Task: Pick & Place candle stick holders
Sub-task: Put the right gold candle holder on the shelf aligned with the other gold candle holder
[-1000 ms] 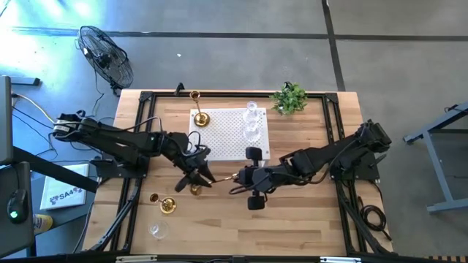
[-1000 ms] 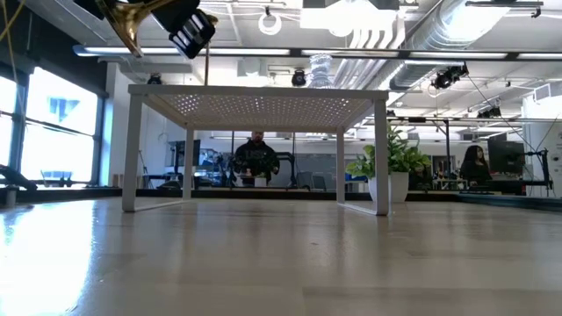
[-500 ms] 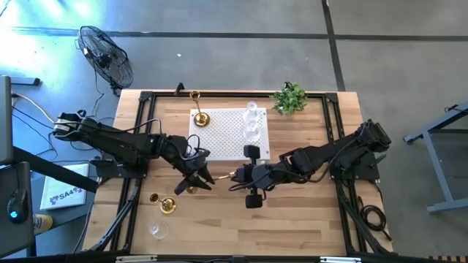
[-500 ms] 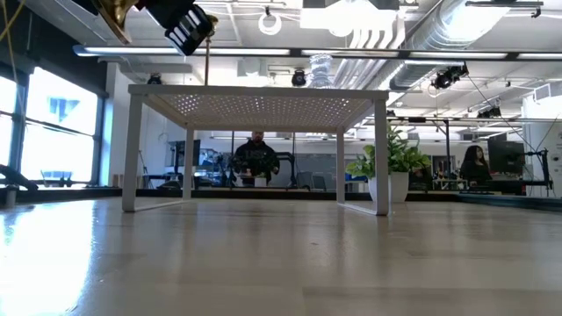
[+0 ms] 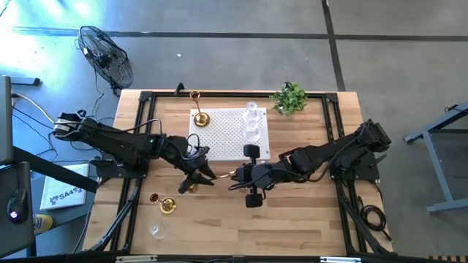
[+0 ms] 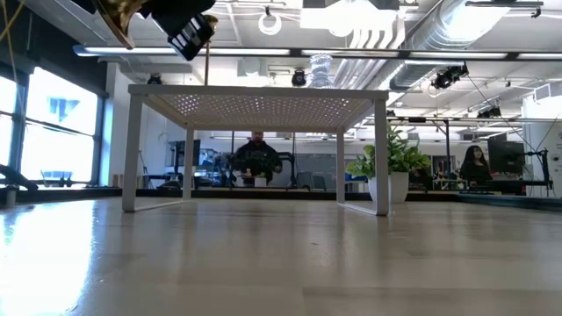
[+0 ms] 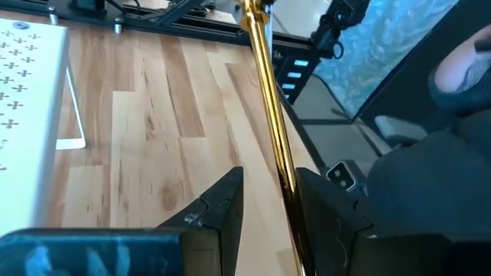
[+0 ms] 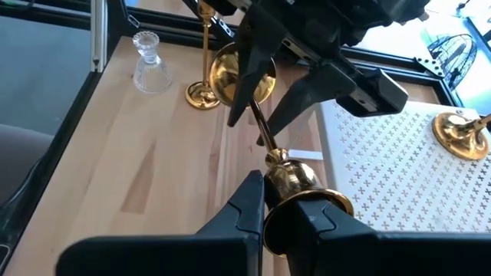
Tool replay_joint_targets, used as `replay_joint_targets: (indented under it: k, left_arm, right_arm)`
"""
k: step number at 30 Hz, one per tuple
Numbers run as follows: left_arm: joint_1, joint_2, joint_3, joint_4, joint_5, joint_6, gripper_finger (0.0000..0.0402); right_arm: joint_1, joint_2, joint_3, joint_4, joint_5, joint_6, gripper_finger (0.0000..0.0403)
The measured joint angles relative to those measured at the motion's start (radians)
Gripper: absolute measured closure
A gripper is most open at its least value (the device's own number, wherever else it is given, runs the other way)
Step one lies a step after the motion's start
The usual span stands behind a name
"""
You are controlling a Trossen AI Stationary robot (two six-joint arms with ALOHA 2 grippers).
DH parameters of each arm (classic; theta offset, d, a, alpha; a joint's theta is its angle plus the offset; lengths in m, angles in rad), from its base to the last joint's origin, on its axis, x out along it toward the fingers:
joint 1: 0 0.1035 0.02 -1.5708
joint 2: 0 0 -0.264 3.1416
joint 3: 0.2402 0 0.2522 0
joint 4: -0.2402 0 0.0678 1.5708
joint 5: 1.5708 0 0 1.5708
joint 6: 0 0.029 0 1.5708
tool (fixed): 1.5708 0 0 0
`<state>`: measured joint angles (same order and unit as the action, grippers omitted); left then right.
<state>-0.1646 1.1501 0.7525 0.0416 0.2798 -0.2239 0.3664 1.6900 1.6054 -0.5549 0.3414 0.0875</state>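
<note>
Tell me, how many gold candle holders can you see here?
3. One stands on the white stand at its back left corner; one stands on the table's front left; one is held in the air between both grippers.

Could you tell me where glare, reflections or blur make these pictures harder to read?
High view: blue-white glare on the floor beside the fan. Right wrist view: the brass holder mirrors its surroundings. Low view: bright windows at left, sheen on the table. Left wrist view: near fingers soft.

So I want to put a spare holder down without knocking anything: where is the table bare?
The wooden table is bare along its near right edge, and between the white perforated stand and the small green plant. The middle is crowded: both tools hold one gold brass candle stick holder. More holders sit near left.
</note>
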Motion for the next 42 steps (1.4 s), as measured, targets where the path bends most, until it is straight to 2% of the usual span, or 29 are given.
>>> replay_joint_targets:
  k: [3,9,12,16,21,27,30,36,42]
  left_arm:
    - [0.0,-0.001,0.0,-0.024,-0.003,0.054,0.0304]
    - [0.001,0.0,0.001,-0.045,-0.063,0.125,0.0388]
    - [0.0,0.0,0.0,-0.046,-0.1,0.142,0.0384]
    - [0.0,0.0,0.0,-0.049,-0.099,0.162,0.0394]
    - [0.0,0.0,0.0,-0.047,-0.084,0.174,0.0396]
    - [0.001,0.0,0.0,-0.044,-0.081,0.168,0.0396]
    - [0.0,0.0,0.0,-0.043,-0.081,0.161,0.0396]
    - [0.0,0.0,-0.001,-0.049,-0.078,0.144,0.0396]
    - [0.0,0.0,-0.001,-0.044,-0.066,0.14,0.0396]
  right_arm:
    - [0.0,0.0,0.0,-0.002,0.001,0.003,0.039]
    - [-0.001,0.0,0.0,-0.008,0.013,0.044,0.0383]
    - [-0.001,0.0,0.0,-0.008,0.018,0.046,0.0382]
    - [0.0,0.0,0.0,0.008,0.001,0.053,0.0369]
    - [0.002,0.0,0.0,0.037,-0.063,0.046,0.0317]
    - [0.016,0.0,0.0,0.044,-0.007,0.043,0.0245]
    - [0.018,-0.001,0.0,0.043,-0.022,0.032,0.0222]
    - [0.04,-0.013,0.001,-0.009,0.009,0.116,0.0215]
    - [0.073,-0.034,0.002,-0.067,0.104,0.149,0.0215]
